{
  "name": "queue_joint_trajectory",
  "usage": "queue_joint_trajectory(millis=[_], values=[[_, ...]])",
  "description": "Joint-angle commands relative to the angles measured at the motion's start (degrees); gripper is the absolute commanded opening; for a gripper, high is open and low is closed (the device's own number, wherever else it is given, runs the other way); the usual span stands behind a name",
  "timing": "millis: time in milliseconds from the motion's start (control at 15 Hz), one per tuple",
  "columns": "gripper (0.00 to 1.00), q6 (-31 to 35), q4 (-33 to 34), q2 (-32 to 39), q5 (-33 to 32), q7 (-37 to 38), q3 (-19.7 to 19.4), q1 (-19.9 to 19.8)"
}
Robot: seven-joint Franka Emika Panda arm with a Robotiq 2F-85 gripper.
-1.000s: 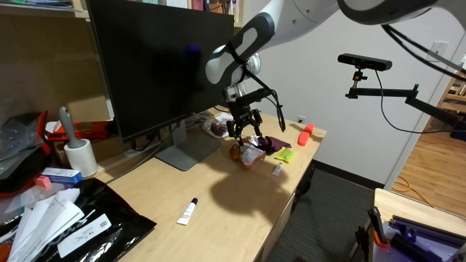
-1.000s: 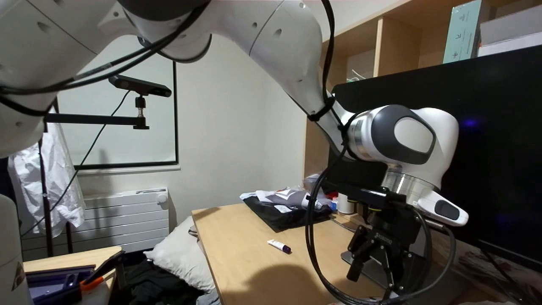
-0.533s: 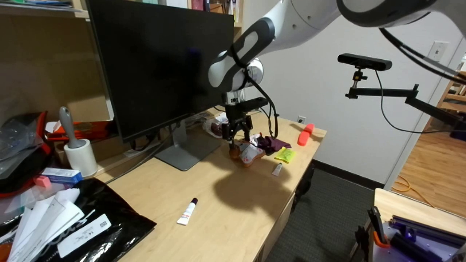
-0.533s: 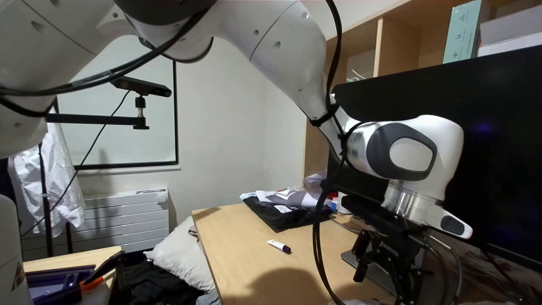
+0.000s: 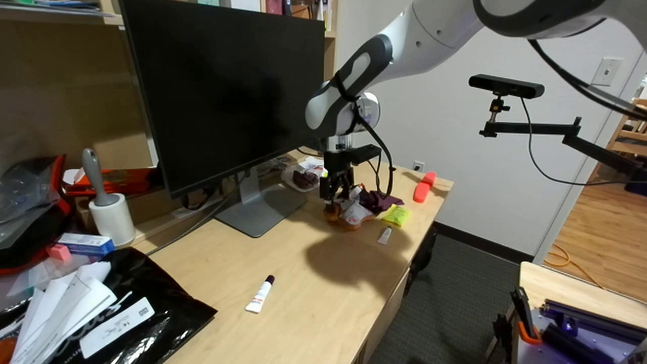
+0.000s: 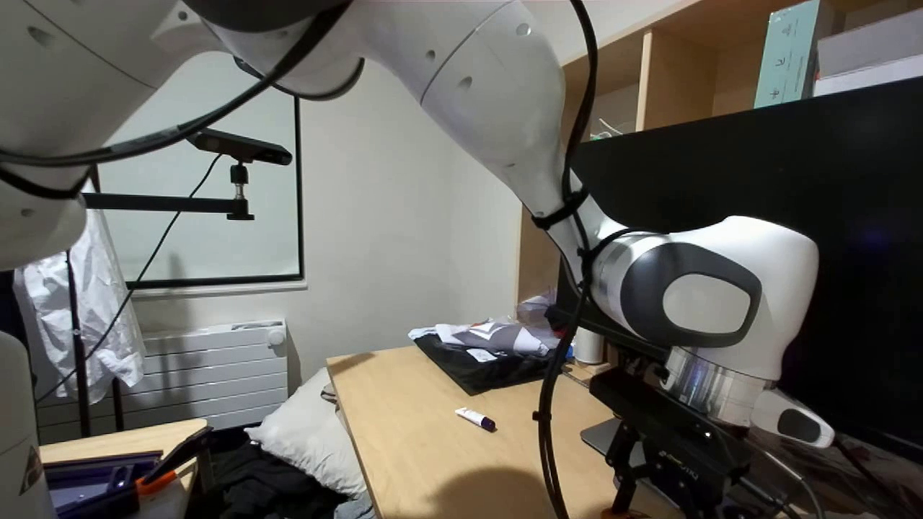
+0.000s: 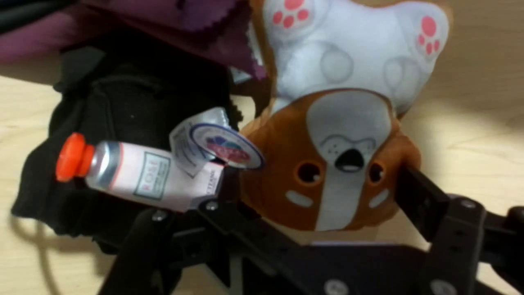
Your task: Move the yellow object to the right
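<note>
Gripper starts closing on the plush corgi's head, from 2 sides; corgi rests on the desk, just beside the ROSE tube. From here, grasp seems barely begun; rightward carry and release, I judge, remain

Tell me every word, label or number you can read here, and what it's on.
"ROSE": pink tube
Its smaller print and sideways end letters: too unclear
Too small or blurred to read:
round tag
white tag
robot's black housing
bag label
dark-capped tube
blue box
yellow packet
teal box
</note>
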Motion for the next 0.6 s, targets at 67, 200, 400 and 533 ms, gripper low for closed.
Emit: queue_joint_trajectory(millis=[67,200,400,533], values=[[0.58,0.83,-2.58,-0.23,0.61,-4.04,1.08,-1.03],[0.47,0.74,-2.98,-0.26,0.49,-4.26,1.09,-0.86],[0.27,-0.47,-2.97,-0.43,0.48,-4.29,1.24,-0.68],[0.15,-1.88,-2.98,-1.10,0.84,-4.71,1.74,-0.74]])
